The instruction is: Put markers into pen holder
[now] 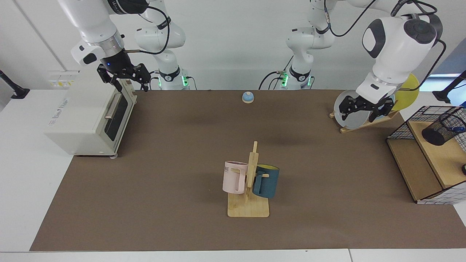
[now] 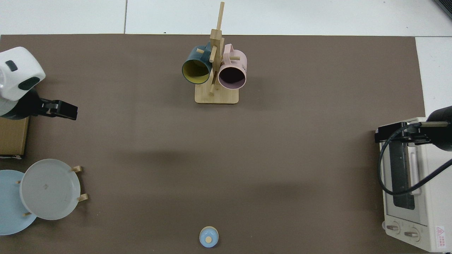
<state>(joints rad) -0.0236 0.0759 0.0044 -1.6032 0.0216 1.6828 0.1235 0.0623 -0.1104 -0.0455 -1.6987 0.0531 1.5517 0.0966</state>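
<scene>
Brown mat (image 1: pixel 182 153) covers the white table, with a white wall behind. A toaster oven (image 1: pixel 87 116) sits at one end, a mug rack (image 1: pixel 251 182) near the middle, and plates (image 1: pixel 349 109) on a wooden stand. The black pen holder (image 1: pixel 442 128) leans on a wooden shelf (image 1: pixel 437 160), a blue marker (image 1: pixel 457 128) poking out. The left gripper (image 1: pixel 366 109) hangs empty before the plates, fingers apart, not far from the holder. The right gripper (image 1: pixel 127 78) waits over the oven, fingers apart.

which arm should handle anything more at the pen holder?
Left. The left gripper hangs empty and open beside the plate rack, near the pen holder. The right gripper waits over the toaster oven, across the table.
</scene>
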